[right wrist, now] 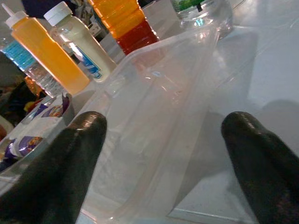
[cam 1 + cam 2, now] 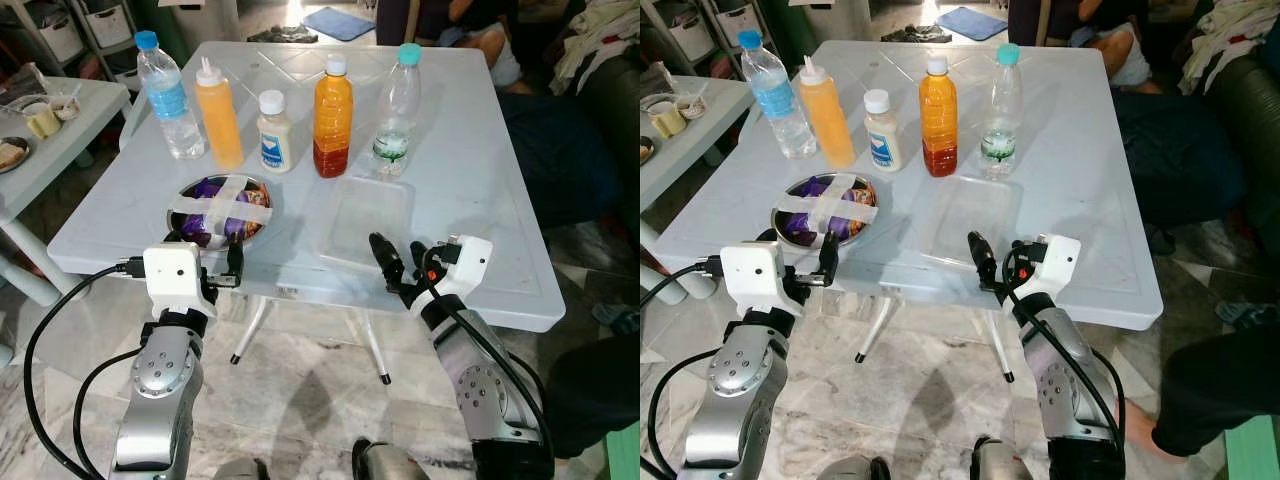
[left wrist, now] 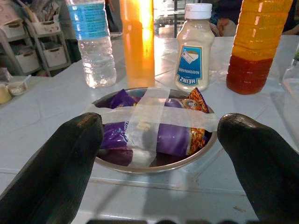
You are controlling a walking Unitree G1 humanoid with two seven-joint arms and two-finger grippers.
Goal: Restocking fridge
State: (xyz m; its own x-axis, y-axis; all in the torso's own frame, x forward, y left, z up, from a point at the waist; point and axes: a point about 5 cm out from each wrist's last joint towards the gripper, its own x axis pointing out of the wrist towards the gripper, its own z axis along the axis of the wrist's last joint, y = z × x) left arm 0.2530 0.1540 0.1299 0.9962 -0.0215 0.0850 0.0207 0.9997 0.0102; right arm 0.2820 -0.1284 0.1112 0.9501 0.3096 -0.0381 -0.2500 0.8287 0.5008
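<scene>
Table: I see a white plastic table (image 2: pixel 480 200) in front of the robot, with everything for the job standing on it.
Far row: from left to right I count a water bottle with a blue cap (image 2: pixel 168 97), an orange squeeze bottle (image 2: pixel 218 113), a small mayonnaise bottle (image 2: pixel 273 131), a bottle of orange and red drink (image 2: pixel 332 117), and a clear bottle with a teal cap (image 2: pixel 395 110).
Bowl: a metal bowl (image 2: pixel 222 210) sits near the left front edge, holding purple snack packets, with strips of tape crossed over its top.
Tray: a clear plastic tray (image 2: pixel 368 220) lies flat to the right of the bowl, nearer than the two right-hand bottles.
Left gripper: my left gripper (image 2: pixel 212 258) hovers at the near edge of the table, just in front of the bowl; in the wrist view its fingers (image 3: pixel 56 172) are spread wide with the bowl between them, and they grasp nothing.
Right gripper: my right gripper (image 2: pixel 398 268) sits at the near edge of the tray; its fingers (image 1: pixel 51 168) are spread wide either side of the tray's near end, and I cannot tell whether they touch it.
Side table: a second white table (image 2: pixel 60 140) stands at the far left with small dishes on it.
Person: someone sits beyond the far right corner of the table.
</scene>
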